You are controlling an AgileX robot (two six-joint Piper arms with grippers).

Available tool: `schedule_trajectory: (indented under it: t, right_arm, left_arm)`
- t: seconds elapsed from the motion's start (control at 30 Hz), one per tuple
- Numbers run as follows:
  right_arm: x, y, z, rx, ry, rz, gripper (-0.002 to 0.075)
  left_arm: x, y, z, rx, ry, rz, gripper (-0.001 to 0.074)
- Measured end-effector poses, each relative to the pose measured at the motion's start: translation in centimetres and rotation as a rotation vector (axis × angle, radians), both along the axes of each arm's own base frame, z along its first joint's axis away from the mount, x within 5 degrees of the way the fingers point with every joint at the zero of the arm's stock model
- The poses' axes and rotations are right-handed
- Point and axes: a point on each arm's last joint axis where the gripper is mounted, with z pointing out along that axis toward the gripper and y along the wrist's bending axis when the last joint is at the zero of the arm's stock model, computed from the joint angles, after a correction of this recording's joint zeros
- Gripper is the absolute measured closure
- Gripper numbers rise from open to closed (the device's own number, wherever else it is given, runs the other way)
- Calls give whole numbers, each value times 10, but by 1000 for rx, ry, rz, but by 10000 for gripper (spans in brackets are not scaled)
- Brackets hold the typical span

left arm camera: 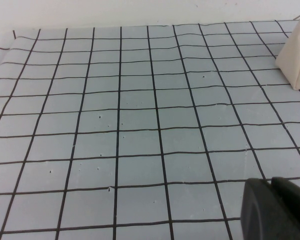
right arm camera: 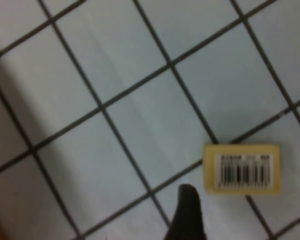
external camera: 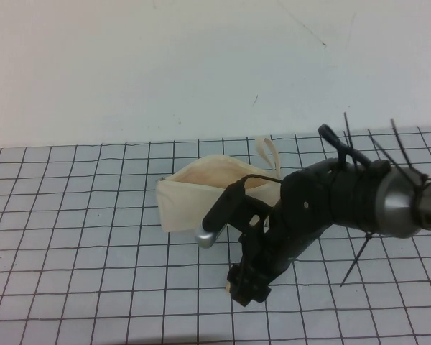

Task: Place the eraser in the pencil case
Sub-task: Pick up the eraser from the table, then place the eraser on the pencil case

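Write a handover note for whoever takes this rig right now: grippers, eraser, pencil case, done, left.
Right gripper: low over the gridded mat, in front of the pencil case, holding nothing; the eraser lies on the mat beside one fingertip.
Left gripper: over bare mat, away from the work.
Pencil case: on the mat, mouth gaping.
Done: approach only.
Left: grasp the eraser, carry it, drop it in the case.

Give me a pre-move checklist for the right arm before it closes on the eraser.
1. Eraser flat on the grid mat, barcode up: ok.
2. Right claw low over the mat, in front of the pencil case: ok.
3. Eraser between the right claw's fingers: cannot tell; one fingertip shows beside it, apart.
4. Pencil case mouth open: ok.
5. Left claw away from the pouch: ok.
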Motion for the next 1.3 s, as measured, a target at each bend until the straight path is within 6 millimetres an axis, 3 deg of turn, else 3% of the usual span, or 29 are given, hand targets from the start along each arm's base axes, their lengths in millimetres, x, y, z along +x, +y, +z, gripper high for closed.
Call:
schedule_trajectory:
  t: [0.3,0.4,0.6,0.83,0.97,1.07,1.2,1.3]
  right_arm:
    - [6,6,-23,5,-9,-13,198]
    - [7,6,-26,7,-10,-14,245]
    - [8,7,-26,16,-16,-19,426]
    - [4,8,-21,28,37,-36,425]
    - [0,11,11,82,75,-45,425]
    - [2,16,57,166,28,-38,425]
    - [9,20,125,271,-184,29,425]
    - [20,22,152,318,-381,40,425]
  left_arm:
    - [0,0,0,0,0,0,738]
    - [0,0,0,0,0,0,738]
    - [0,0,0,0,0,0,738]
    - [0,0,0,0,0,0,738]
    - [0,0,0,0,0,0,738]
    - [0,0,0,0,0,0,738]
    - [0,0,0,0,0,0,738]
    - [0,0,0,0,0,0,738]
